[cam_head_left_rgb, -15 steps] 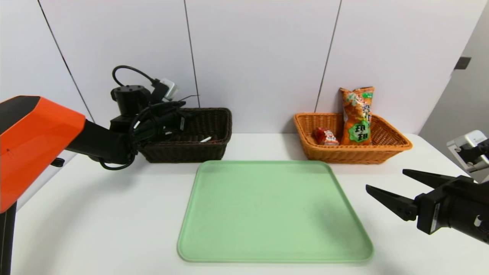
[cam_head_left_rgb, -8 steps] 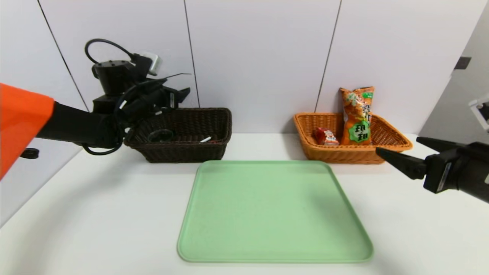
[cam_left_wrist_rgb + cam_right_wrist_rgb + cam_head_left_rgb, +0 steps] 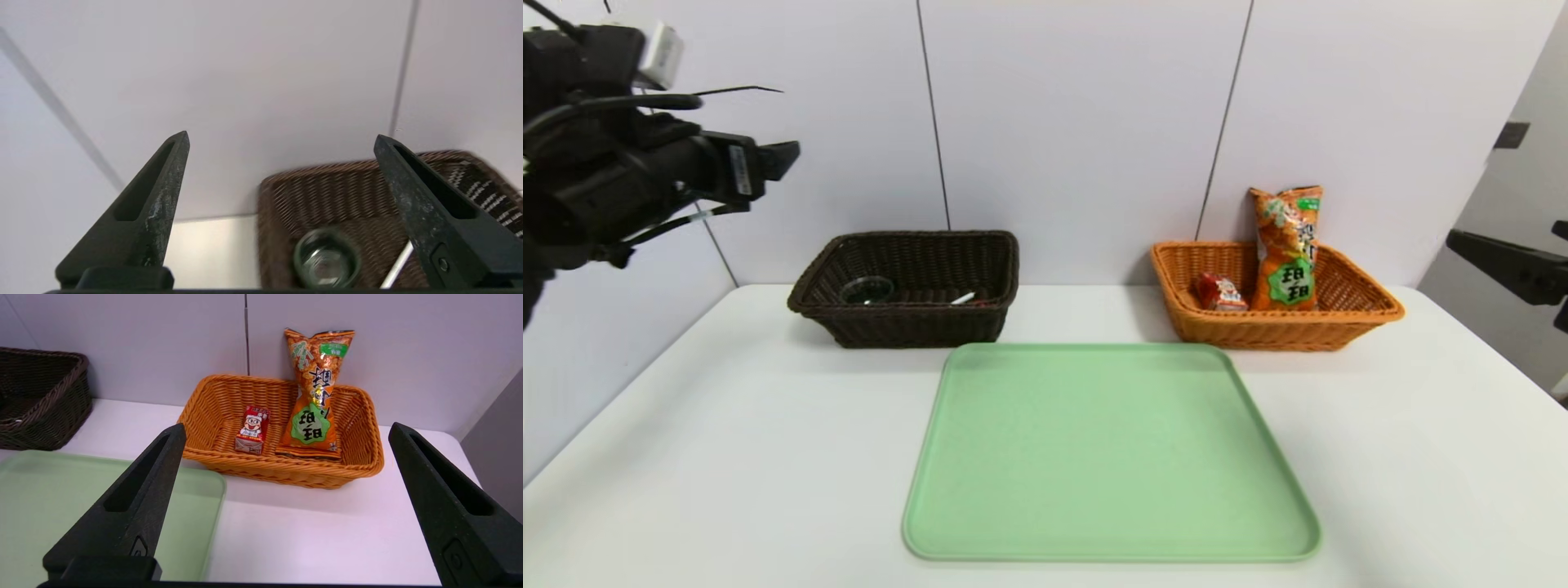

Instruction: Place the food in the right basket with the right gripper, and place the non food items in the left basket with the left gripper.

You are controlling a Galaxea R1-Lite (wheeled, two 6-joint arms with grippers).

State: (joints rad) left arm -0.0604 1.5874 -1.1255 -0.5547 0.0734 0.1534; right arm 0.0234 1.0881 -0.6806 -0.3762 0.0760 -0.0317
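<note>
The glass cup point(image 3: 867, 289) and the white pen point(image 3: 962, 299) lie inside the dark brown left basket point(image 3: 915, 238). My left gripper point(image 3: 776, 157) hangs high at the far left, well above and beside that basket, open and empty. The left wrist view shows its open jaws point(image 3: 281, 134) with the cup point(image 3: 327, 263) and pen point(image 3: 394, 265) far below. The orange snack bag point(image 3: 1288, 245) leans on the wall in the orange right basket point(image 3: 1274, 331), beside the red drink carton point(image 3: 1219, 292). My right gripper point(image 3: 1501, 233) sits at the right edge, open and empty.
A large light-green tray point(image 3: 1107, 449) lies bare in the middle of the white table, in front of both baskets. The right wrist view shows the tray's corner point(image 3: 61, 498), the orange basket point(image 3: 282, 467) and the dark basket point(image 3: 41, 400). A white panelled wall stands close behind.
My left gripper rose out of the dark basket and drew back to the upper left, jaws widening, leaving the glass cup inside. My right gripper lifted and drew back to the right edge.
</note>
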